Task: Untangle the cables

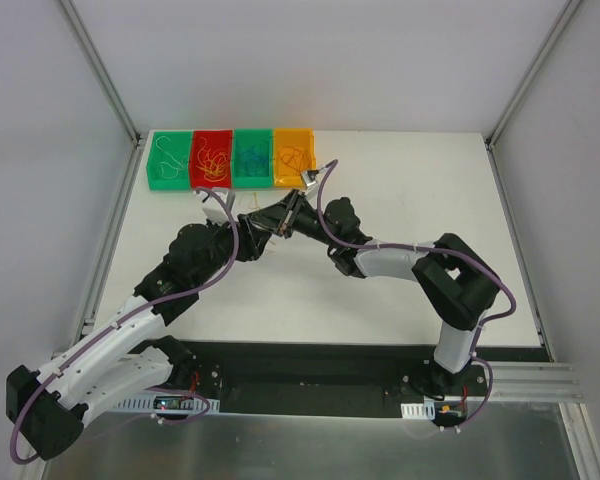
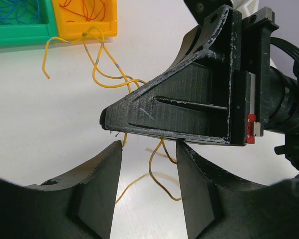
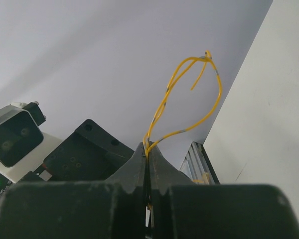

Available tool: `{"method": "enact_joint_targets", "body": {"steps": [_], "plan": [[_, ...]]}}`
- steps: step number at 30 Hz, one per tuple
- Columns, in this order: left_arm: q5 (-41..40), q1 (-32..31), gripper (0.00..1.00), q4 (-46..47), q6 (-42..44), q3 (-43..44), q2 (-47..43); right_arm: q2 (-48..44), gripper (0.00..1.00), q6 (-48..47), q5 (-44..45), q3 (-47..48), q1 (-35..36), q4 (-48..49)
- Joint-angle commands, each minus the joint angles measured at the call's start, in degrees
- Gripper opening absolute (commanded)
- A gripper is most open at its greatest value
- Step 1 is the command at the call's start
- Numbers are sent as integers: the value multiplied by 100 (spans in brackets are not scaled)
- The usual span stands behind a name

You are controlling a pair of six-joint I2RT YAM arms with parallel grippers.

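Observation:
My right gripper is shut on a bundle of yellow cables that loops up out of its tips. In the left wrist view the same yellow cables hang below the right gripper and trail back toward the bins. My left gripper stands open just beneath the right one, a hanging yellow strand between its fingers and not pinched. From above, the left gripper and the right gripper meet at mid-table, in front of the bins.
Four bins line the table's back edge: a green bin with white wire, a red bin with orange wires, a green bin with blue wires, and an orange bin. Metal frame posts stand at both back corners.

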Motion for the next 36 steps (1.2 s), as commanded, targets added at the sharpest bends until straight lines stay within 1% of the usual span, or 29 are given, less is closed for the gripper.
{"method": "enact_joint_targets", "body": {"steps": [1, 7, 10, 14, 15, 16, 17, 19, 20, 21, 22, 23, 24, 25, 28, 30, 33, 34, 35, 36], "plan": [[-245, 54, 49, -33, 171, 400, 41, 85, 0, 42, -15, 110, 66, 370], [-315, 54, 49, -148, 417, 427, -65, 199, 0, 191, -102, 171, 66, 590], [-193, 54, 49, -148, 593, 523, 66, 252, 0, 253, -164, 216, 66, 652], [-139, 54, 43, -166, 743, 629, 269, 243, 0, 253, -173, 216, 75, 678], [-175, 54, 40, -165, 769, 638, 287, 234, 0, 262, -173, 216, 66, 678], [-218, 54, 36, -174, 839, 647, 322, 225, 0, 253, -181, 207, 66, 687], [-219, 54, 28, -174, 918, 655, 339, 225, 0, 253, -173, 207, 66, 704], [-193, 54, 5, -165, 1041, 682, 375, 225, 0, 253, -155, 189, 75, 705], [-210, 54, 0, -165, 1085, 682, 375, 225, 0, 244, -138, 189, 57, 705], [-219, 54, 0, -165, 1112, 673, 384, 252, 0, 236, -138, 189, 40, 696], [-228, 54, 0, -165, 1155, 673, 384, 260, 4, 227, -164, 189, 31, 687], [-245, 54, 0, -192, 1191, 673, 392, 278, 10, 227, -190, 189, -13, 687], [-280, 54, 0, -235, 1200, 673, 410, 287, 21, 218, -234, 172, -65, 687], [-315, 63, 0, -279, 1217, 682, 410, 261, 28, 192, -269, 154, -127, 670], [-298, 185, 0, -455, 1279, 717, 506, 164, 45, -44, -532, 101, -408, 512], [-123, 413, 0, -464, 1261, 752, 638, 76, 54, -299, -883, 180, -653, 57], [342, 958, 0, -623, 1139, 883, 954, -20, 67, -616, -1436, 102, -1136, -25], [457, 1125, 0, -623, 1121, 936, 1051, -64, 73, -695, -1699, 49, -1304, -8], [658, 1300, 0, -623, 1138, 1024, 1191, -152, 83, -835, -1833, -30, -1488, -16], [756, 1441, 0, -623, 1173, 1129, 1314, -231, 88, -993, -1921, -126, -1664, -25]]}}
